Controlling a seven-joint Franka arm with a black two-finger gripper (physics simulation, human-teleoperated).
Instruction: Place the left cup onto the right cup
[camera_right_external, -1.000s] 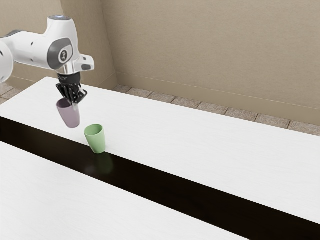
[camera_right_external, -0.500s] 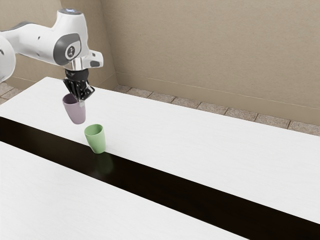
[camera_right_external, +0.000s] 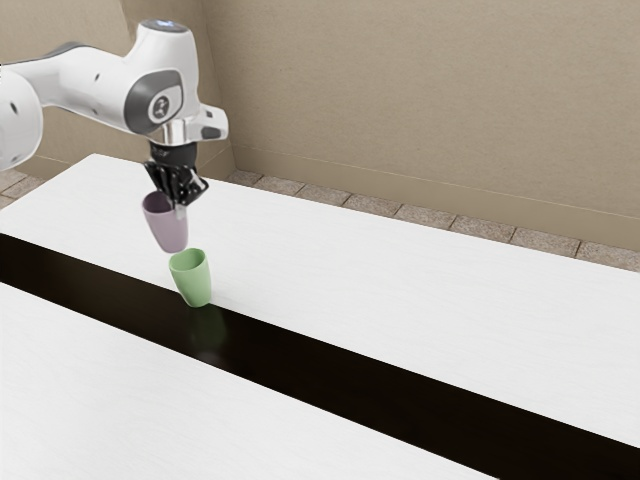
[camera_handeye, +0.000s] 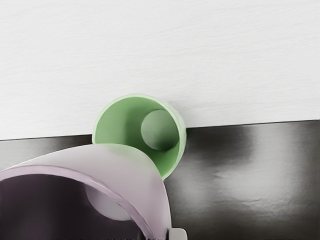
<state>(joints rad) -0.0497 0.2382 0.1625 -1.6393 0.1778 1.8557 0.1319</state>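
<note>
Hand (camera_right_external: 177, 190) gripping purple cup (camera_right_external: 166, 224) by rim. Cup airborne, just above green cup (camera_right_external: 190, 277), offset toward exterior view's left. Green cup upright on tabletop (camera_right_external: 420, 270). Pickup done; centring and lowering left.

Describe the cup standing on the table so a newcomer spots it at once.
Follow the black stripe across the white table toward the exterior view's left. At the stripe's far edge stands a green cup, upright. Unlike the mauve cup held aloft by the hand, it rests on the table.
</note>
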